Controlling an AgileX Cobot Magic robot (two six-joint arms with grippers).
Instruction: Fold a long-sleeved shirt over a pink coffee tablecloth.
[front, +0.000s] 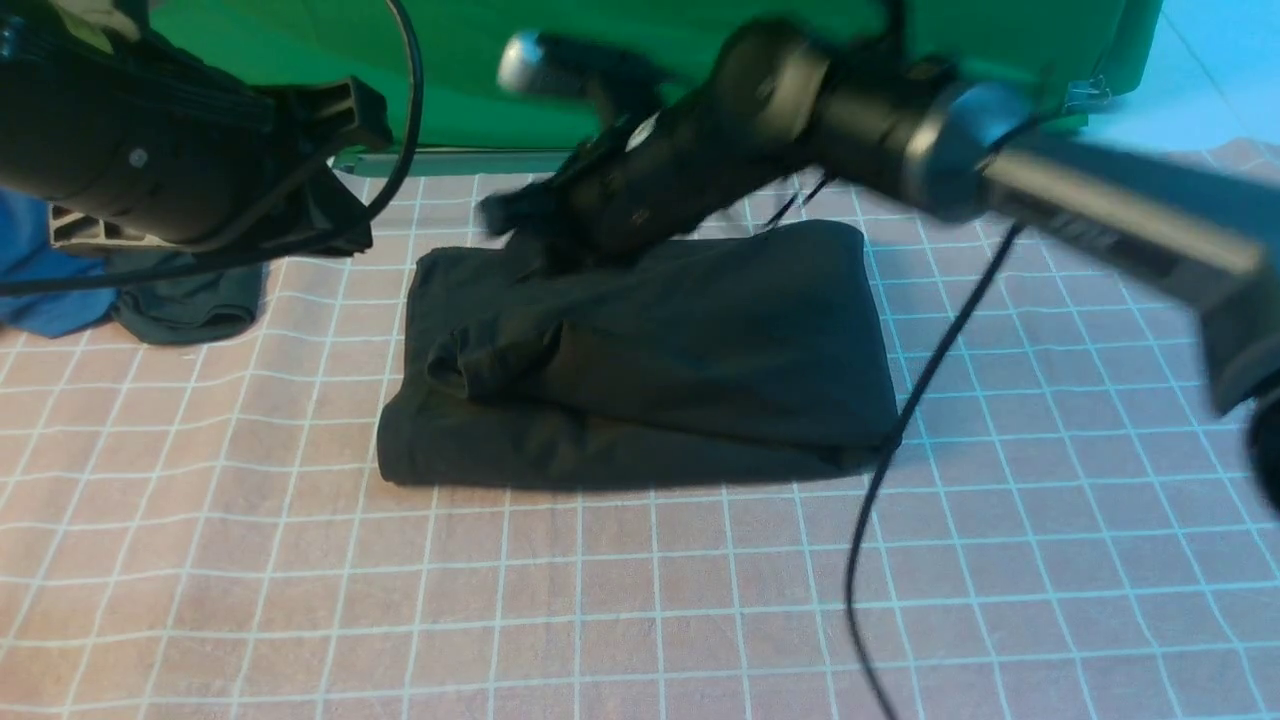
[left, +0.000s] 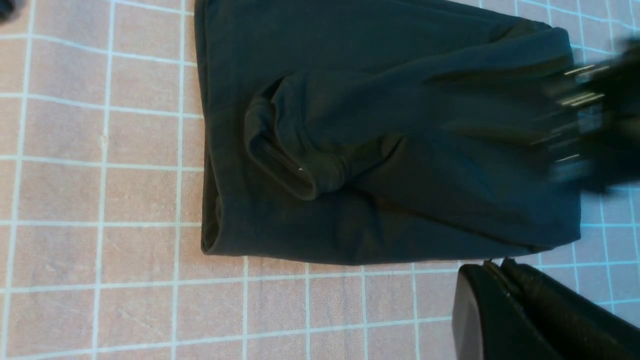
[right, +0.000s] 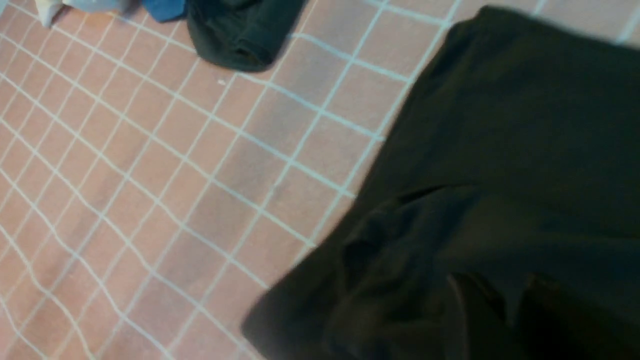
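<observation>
The long-sleeved shirt lies folded into a black rectangle in the middle of the pink coffee tablecloth; a rolled sleeve fold sits on top, and its print and label are hidden. My right gripper, blurred, hangs low over the shirt's far left corner. In the right wrist view its fingertips show a gap between them over dark fabric. My left gripper is shut and empty, hovering just off the shirt's edge. The left arm is raised at the far left.
A blue garment and a dark bundled garment lie at the far left of the cloth. Green backdrop fabric hangs behind. A black cable droops from the right arm across the shirt's right side.
</observation>
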